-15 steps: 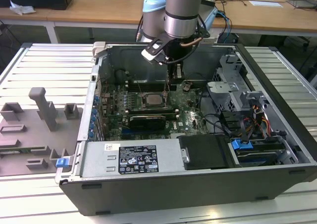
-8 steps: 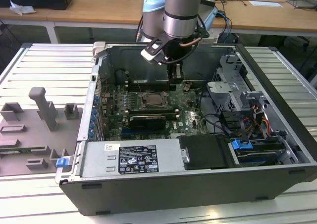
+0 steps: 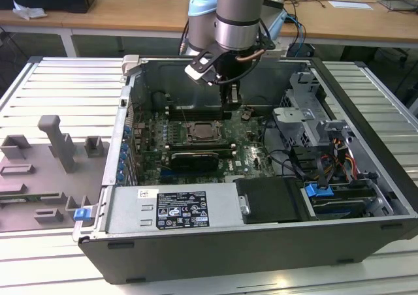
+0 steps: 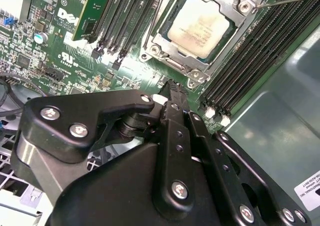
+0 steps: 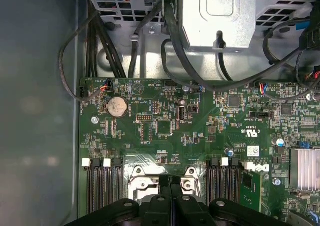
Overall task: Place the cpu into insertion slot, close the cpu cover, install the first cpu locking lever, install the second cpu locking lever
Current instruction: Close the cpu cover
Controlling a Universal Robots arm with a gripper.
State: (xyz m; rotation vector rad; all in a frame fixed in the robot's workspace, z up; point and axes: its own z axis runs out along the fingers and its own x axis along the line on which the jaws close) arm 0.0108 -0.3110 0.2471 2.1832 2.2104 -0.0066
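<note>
While hanging low over the green board (image 5: 200, 151), pressed tight together with nothing between them: the fingers (image 4: 176, 116) of the gripper (image 4: 172, 86). Just past the tips, the insertion slot (image 4: 166, 26), with the cpu (image 4: 202, 28) lying flat inside it, silver top up. Around the chip, lying flat on it as far as can be told, the cpu cover (image 4: 172, 53). Off one corner, a thin wire lever (image 4: 285, 1), sticking out and not hooked down.

Probably light, stiff and easy to hurt, that chip: best held by its bare sides only, never by the underside. Probably thin and hard, the cover: best pushed on its metal rim. Likely springy and slippery, the lever: best pressed near its end.

To both sides of the slot, long black memory slots (image 4: 260, 51). Farther off in the exterior view, the open computer case (image 3: 196, 243), resting on a grey ribbed surface (image 3: 65, 86).
</note>
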